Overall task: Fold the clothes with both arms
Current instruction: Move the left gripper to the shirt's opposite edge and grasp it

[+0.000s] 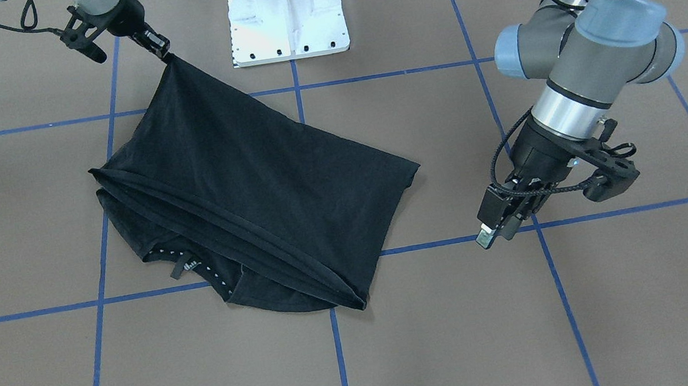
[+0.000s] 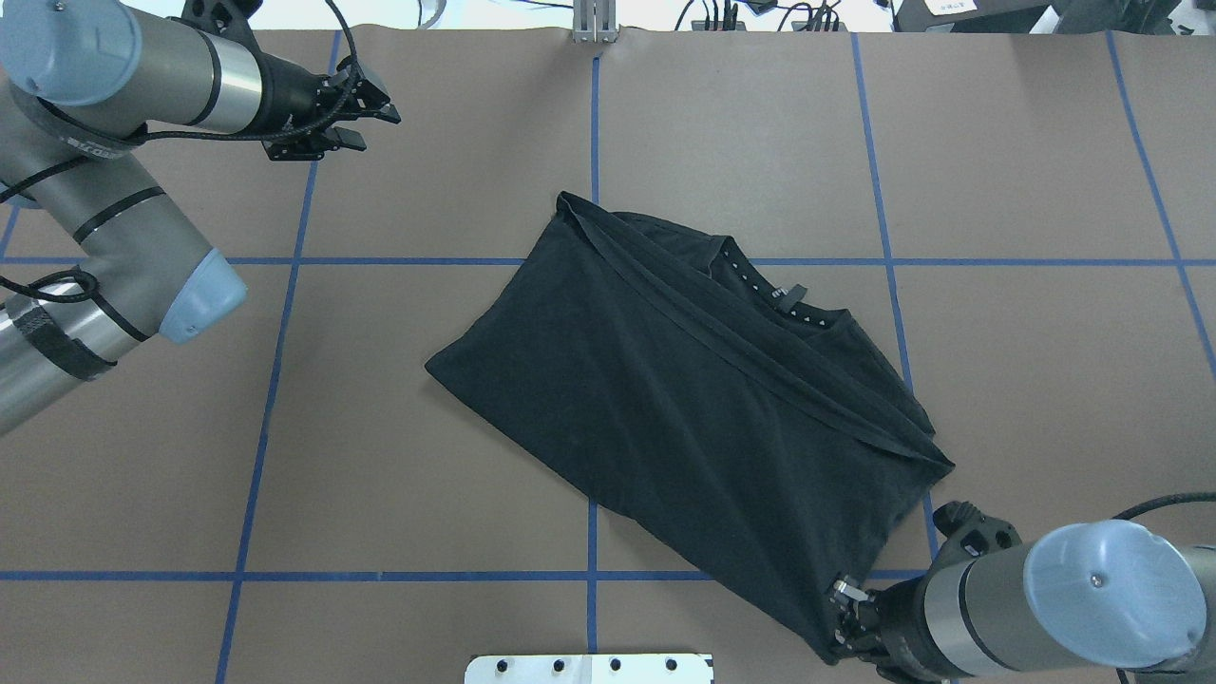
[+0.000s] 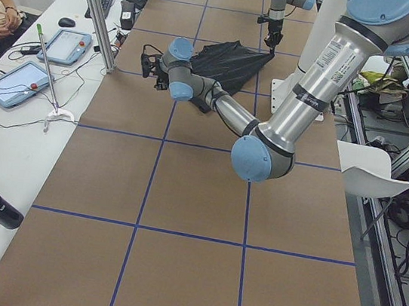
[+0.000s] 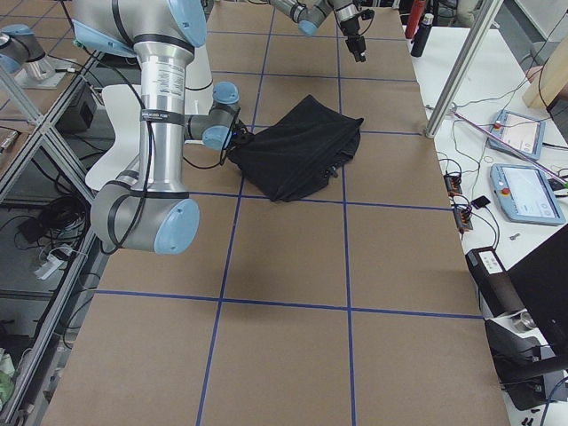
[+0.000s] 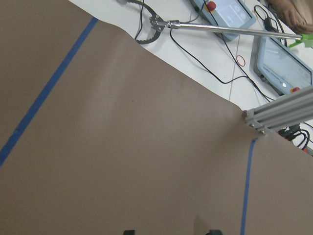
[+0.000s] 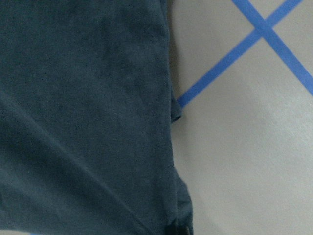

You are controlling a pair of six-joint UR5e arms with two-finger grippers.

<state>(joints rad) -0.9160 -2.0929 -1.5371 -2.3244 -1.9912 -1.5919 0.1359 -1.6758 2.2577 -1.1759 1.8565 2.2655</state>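
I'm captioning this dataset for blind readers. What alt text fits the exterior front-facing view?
A black T-shirt lies folded and rumpled on a brown table gridded with blue tape, one corner pinched and lifted by the right gripper at upper left. The left gripper hangs at right over bare table, apart from the shirt.

place: robotics lab | evidence: taped grid table [image 1: 606, 331], teach pendants [image 4: 524, 191], aluminium frame [image 3: 95, 8]
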